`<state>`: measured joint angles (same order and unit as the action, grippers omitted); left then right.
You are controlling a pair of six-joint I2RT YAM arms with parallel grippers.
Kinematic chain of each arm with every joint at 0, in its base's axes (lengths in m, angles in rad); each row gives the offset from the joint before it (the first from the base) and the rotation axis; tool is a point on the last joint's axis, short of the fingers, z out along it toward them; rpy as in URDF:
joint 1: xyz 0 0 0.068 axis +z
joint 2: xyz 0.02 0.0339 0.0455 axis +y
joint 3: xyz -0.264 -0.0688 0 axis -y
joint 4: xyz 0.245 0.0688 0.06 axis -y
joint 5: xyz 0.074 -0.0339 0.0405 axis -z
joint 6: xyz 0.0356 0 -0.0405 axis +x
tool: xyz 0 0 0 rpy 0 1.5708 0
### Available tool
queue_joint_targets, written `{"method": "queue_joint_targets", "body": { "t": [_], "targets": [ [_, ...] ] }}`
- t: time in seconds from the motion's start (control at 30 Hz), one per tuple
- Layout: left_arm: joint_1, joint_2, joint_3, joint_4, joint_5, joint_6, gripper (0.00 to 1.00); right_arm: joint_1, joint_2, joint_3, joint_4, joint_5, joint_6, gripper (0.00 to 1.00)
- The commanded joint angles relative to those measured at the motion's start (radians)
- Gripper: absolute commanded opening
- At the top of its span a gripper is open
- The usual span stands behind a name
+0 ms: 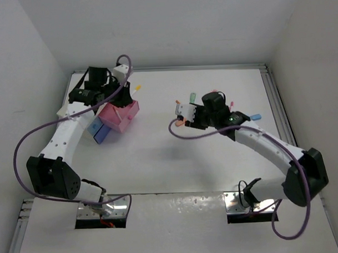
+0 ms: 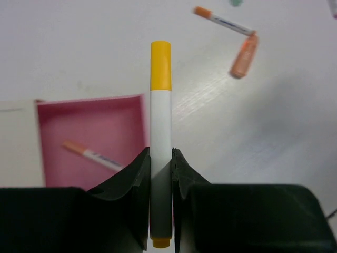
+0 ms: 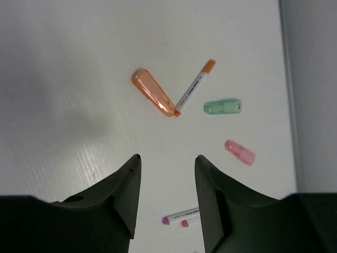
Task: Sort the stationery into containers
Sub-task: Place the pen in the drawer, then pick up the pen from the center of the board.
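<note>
Desk [image 1: 159,160] white; pink box [image 1: 119,114] far left, blue box [image 1: 102,131] touching its near side. Left end effector [image 2: 161,155] just beside pink box's edge, clamped low on yellow pen [image 2: 160,105]. Right end effector [image 3: 167,158] apart, empty, above orange piece [image 3: 152,99], orange pen [image 3: 194,88], green piece [image 3: 222,107], pink piece [image 3: 239,152]. Pens likely light, stiff, slick; grip mid-barrel, across the width.

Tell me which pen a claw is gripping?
The yellow-capped pen, clamped in the left gripper; the orange-capped pens lie loose, in the pink box and on the table.
</note>
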<state>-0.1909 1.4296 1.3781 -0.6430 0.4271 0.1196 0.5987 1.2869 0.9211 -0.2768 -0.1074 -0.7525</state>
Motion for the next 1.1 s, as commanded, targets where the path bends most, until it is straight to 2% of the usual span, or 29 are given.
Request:
{"method": "queue_joint_targets", "body": {
  "t": [0.0,0.1,0.2,0.37,0.47,0.57,0.6,0.67,1.07],
  "targets": [
    [0.048,-0.04,0.033,-0.064,-0.189,0.038,0.01,-0.059,0.11,0.152,-0.034,-0.032,0.264,0.43],
    [0.07,-0.032,0.021,-0.075,-0.269,0.052,0.08,-0.126,0.242,0.278,-0.079,-0.066,0.399,0.43],
    [0.088,-0.005,0.012,-0.086,-0.315,0.055,0.1,-0.161,0.415,0.402,-0.108,-0.084,0.522,0.42],
    [0.102,0.018,0.001,-0.073,-0.349,0.041,0.13,-0.215,0.607,0.634,-0.176,-0.141,0.715,0.41],
    [0.103,0.04,0.007,-0.081,-0.343,0.04,0.26,-0.22,0.701,0.715,-0.182,-0.15,0.745,0.41],
    [0.105,0.054,0.013,-0.092,-0.341,0.038,0.56,-0.221,0.772,0.769,-0.179,-0.15,0.795,0.41],
    [0.107,0.055,0.022,-0.092,-0.335,0.035,0.69,-0.221,0.785,0.782,-0.179,-0.15,0.8,0.41],
    [0.111,0.046,0.03,-0.077,-0.323,0.032,0.78,-0.223,0.827,0.811,-0.182,-0.156,0.815,0.41],
    [0.114,0.019,0.131,-0.076,-0.275,-0.008,0.79,-0.221,0.997,0.86,-0.124,-0.095,0.76,0.42]
  ]
}}
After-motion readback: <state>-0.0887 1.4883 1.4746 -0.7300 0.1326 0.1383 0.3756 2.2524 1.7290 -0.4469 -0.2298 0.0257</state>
